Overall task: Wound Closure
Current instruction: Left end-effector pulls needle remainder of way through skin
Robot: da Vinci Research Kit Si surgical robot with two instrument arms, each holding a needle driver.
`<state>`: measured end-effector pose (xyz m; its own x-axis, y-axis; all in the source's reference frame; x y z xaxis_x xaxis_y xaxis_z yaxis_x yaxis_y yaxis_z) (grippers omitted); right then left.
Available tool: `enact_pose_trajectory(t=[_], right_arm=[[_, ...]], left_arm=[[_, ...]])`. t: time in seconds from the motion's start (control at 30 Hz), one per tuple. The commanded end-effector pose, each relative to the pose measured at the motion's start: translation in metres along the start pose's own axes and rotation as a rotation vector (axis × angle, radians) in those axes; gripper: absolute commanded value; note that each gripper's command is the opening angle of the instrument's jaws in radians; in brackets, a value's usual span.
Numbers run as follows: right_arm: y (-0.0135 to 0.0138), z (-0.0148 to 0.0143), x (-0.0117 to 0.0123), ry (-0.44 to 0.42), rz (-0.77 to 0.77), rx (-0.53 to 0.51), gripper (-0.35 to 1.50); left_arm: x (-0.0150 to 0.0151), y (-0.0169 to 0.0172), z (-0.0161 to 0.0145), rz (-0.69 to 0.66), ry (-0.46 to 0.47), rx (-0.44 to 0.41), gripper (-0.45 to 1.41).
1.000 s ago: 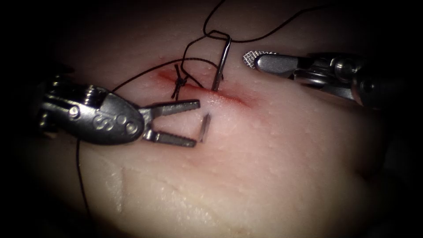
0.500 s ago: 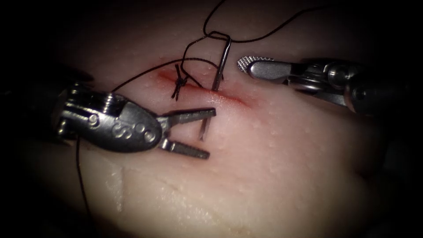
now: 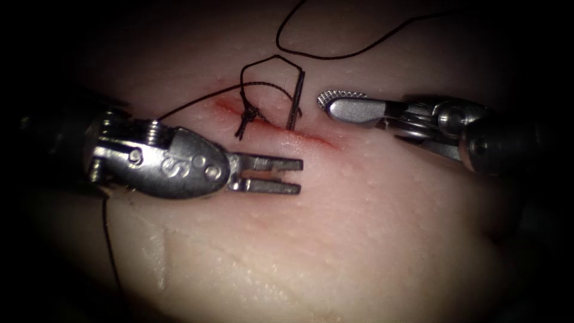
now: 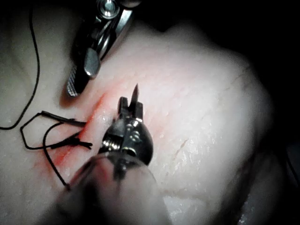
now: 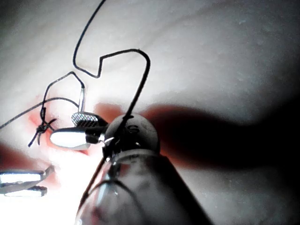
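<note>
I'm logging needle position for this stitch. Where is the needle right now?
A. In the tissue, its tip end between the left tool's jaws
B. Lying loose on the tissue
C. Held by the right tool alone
A: the needle stands in the tissue at the cut, and its tip end sits between the left tool's jaws.

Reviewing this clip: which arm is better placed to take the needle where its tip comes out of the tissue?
Probably the left. The left tool has its jaws around the needle tip below the cut. The right tool, holding nothing, sits beside the needle tail above the cut.
</note>
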<state>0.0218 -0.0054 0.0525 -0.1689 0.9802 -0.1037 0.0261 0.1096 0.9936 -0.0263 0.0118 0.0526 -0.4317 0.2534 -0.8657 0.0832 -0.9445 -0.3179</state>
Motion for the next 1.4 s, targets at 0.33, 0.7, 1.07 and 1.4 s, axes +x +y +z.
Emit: enact_pose_trajectory(t=[0.33,0.7,1.07,1.4], right_arm=[[0.0005,0.0006,-0.0017,-0.005,-0.003,0.003,0.09],[0.0005,0.0005,-0.0022,-0.008,-0.006,0.006,0.02],[0.0005,0.0004,-0.0024,-0.008,-0.007,0.005,0.01],[0.0007,0.0004,-0.0027,-0.02,-0.017,0.018,0.17]], left_arm=[[0.0017,0.0006,-0.0001,-0.258,0.091,-0.152,-0.45],[0.0043,-0.0002,-0.0025,-0.51,0.21,-0.247,-0.45],[0.0058,-0.0004,-0.0057,-0.628,0.291,-0.336,-0.45],[0.0088,0.0004,-0.0105,-0.622,0.415,-0.424,-0.45]])
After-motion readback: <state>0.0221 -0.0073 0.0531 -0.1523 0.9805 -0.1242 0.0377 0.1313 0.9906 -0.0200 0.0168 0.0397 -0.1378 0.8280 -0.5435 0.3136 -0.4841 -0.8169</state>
